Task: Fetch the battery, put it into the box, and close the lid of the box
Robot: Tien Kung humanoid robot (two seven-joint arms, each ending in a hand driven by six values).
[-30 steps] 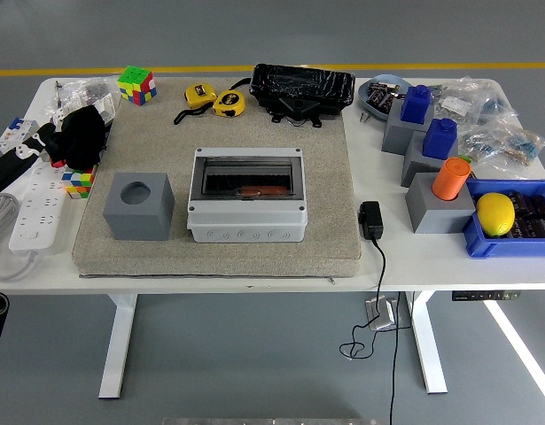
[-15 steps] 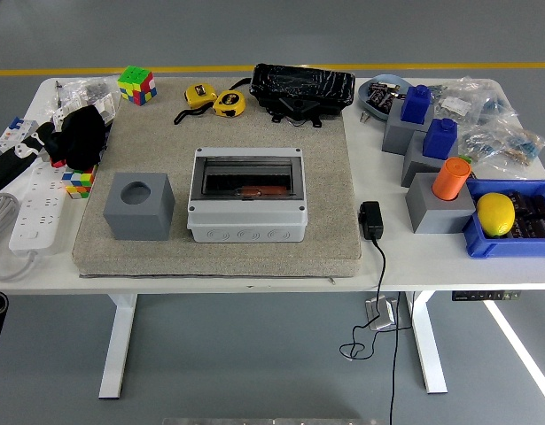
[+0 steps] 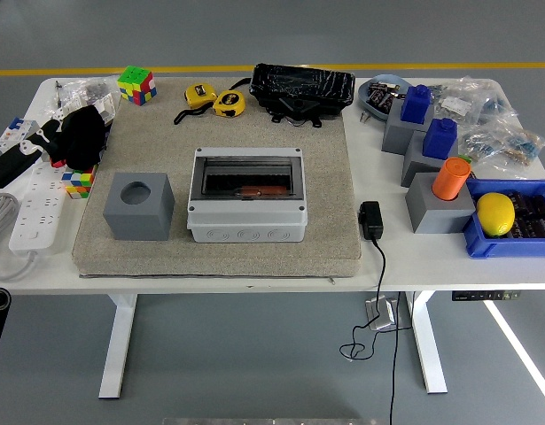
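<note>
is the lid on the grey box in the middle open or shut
Shut, as far as the head view shows: the tinted clear lid lies flat in the frame of the grey box, with no raised edge showing. Whether it is latched cannot be told.

blue bin [image 3: 511,241] cut by right edge

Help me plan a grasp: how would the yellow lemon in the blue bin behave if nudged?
The lemon looks rounded and smooth, so it would probably roll. The blue bin walls should likely contain it. It may slip in a loose grip.
</note>
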